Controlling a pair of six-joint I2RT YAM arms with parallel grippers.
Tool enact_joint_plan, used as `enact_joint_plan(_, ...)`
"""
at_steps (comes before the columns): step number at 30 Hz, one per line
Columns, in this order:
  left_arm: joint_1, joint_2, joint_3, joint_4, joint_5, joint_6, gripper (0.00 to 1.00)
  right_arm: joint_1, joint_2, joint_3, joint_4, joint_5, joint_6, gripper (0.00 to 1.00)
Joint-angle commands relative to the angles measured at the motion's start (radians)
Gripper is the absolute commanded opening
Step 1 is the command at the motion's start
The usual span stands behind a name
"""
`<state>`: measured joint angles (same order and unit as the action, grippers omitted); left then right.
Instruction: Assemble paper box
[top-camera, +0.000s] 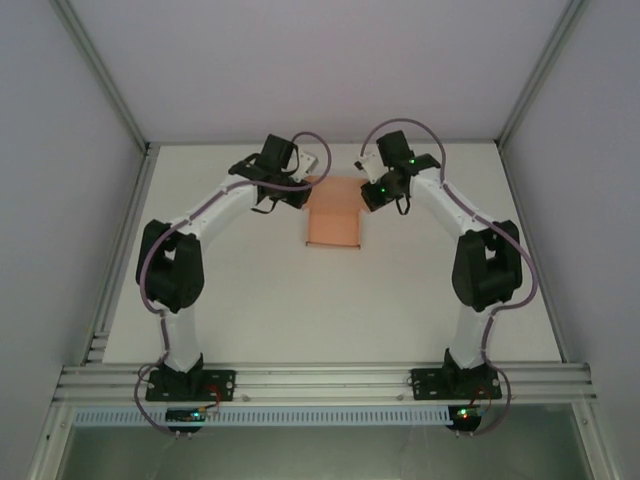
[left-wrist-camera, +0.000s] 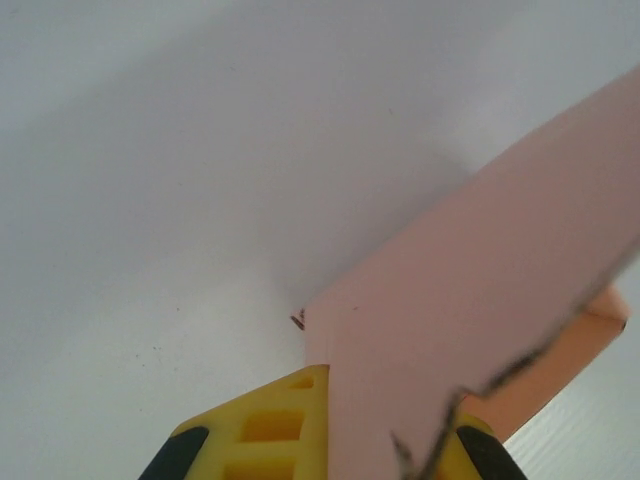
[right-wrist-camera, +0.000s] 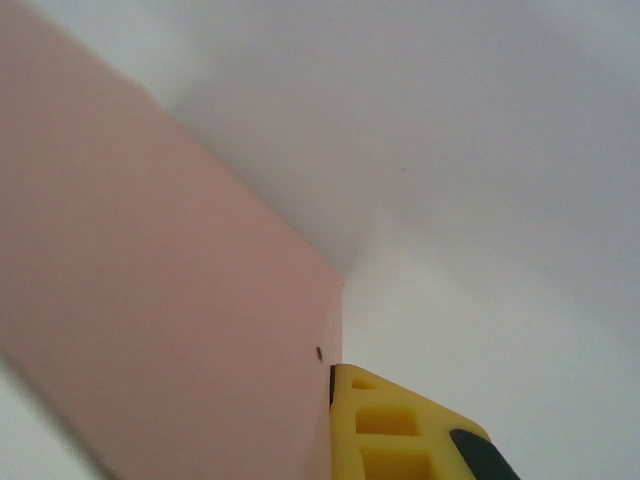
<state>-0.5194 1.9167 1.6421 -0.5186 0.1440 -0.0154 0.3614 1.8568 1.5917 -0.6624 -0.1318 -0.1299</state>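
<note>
Yellow fingers (left-wrist-camera: 270, 425) of the left gripper (left-wrist-camera: 385, 425) pinch a flap of the pink paper box (left-wrist-camera: 470, 300), and the card runs up and away from the tips. Right gripper (right-wrist-camera: 335, 420) is clamped on another flap, which covers its left side. From above, the paper box (top-camera: 333, 215) sits on the white table (top-camera: 300, 320) between both grippers.

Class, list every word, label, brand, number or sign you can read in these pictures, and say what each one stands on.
No text can be read anywhere.
paper box: plain salmon-pink card, no print.
yellow fingers in the wrist views: unmarked.
small boards at the arm bases: any marking is too small to read.
</note>
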Motion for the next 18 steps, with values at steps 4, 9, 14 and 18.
enact_joint_plan(4, -0.058, -0.021, -0.040, 0.149, -0.043, -0.315, 0.00, 0.079, -0.075, -0.127, 0.337, 0.058, 0.582, 0.00)
enact_joint_plan(9, -0.058, 0.014, -0.063, 0.201, -0.016, -0.421, 0.00, 0.095, -0.046, -0.130, 0.411, 0.075, 0.697, 0.02)
enact_joint_plan(14, -0.062, 0.009, -0.132, 0.251, 0.018, -0.474, 0.00, 0.115, -0.034, -0.158, 0.483, 0.145, 0.771, 0.02)
enact_joint_plan(18, -0.067, -0.002, -0.220, 0.357, -0.003, -0.534, 0.00, 0.176, -0.030, -0.172, 0.476, 0.264, 0.747, 0.02)
